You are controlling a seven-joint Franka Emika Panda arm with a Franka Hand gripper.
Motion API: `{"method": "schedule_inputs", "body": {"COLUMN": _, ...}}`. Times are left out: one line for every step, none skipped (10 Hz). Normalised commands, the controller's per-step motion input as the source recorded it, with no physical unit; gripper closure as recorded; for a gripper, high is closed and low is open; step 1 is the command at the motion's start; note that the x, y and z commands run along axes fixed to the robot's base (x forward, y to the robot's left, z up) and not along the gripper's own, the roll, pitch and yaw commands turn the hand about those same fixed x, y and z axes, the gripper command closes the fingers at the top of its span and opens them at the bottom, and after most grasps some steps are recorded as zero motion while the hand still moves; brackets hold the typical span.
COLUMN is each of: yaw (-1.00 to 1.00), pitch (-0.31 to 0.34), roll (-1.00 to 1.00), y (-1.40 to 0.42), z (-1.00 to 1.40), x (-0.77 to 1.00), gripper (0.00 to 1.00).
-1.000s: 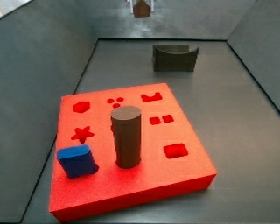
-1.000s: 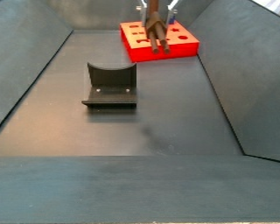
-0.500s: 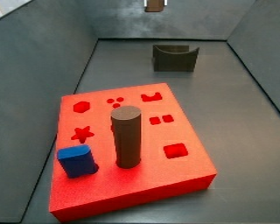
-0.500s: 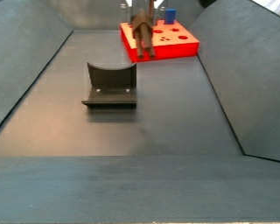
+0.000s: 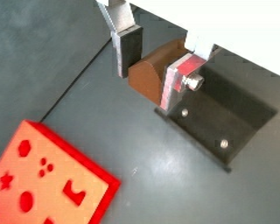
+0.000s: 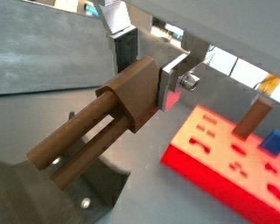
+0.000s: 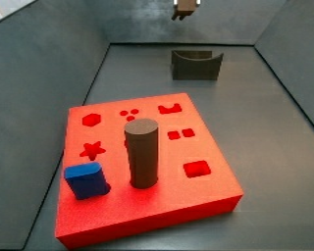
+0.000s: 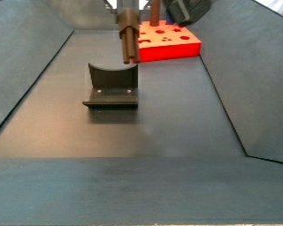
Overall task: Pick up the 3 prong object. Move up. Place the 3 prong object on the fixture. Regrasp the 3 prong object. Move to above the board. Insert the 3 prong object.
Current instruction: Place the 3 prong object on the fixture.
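Now the gripper (image 6: 149, 66), clenched on the 3 prong object (image 6: 101, 122), has shifted from above the board (image 7: 146, 162) toward the fixture (image 8: 110, 86); placing comes next.

1. No text, label, brand, number or sign can be read in any view.
2. The gripper (image 5: 152, 59), above the fixture (image 5: 220, 112), is seen unmarked.
3. The board (image 7: 146, 162) is seen unmarked.
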Motion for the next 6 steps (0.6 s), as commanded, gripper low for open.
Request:
{"method": "schedule_inputs", "body": {"yaw": -0.12, "pitch": 0.045, "roll": -0.37, "y": 0.05, "z": -0.02, "x": 0.57, "gripper": 1.00}}
{"method": "schedule_inputs", "body": {"yaw": -0.11, "pitch": 0.036, "roll": -0.25, "y": 0.04, "z": -0.01, "x": 0.49, "gripper": 1.00}}
{"method": "schedule_inputs", "body": {"yaw": -0.10, "pitch": 0.029, "roll": -0.19, "y": 0.04, "z": -0.01, "x": 0.39, "gripper": 1.00}}
{"method": "schedule_inputs", "body": {"yaw": -0.08, "pitch": 0.030, "roll": -0.17, "y": 0.04, "z": -0.01, "x": 0.29, "gripper": 1.00}}
{"method": "schedule_inputs", "body": {"yaw": -0.07, "pitch": 0.035, "roll": -0.16, "y": 0.04, "z": -0.01, "x": 0.17, "gripper": 1.00}}
{"method": "schedule_inputs", "body": {"yaw": -0.04, "pitch": 0.225, "roll": -1.00, "y": 0.13, "z": -1.00, "x": 0.14, "gripper": 1.00}}
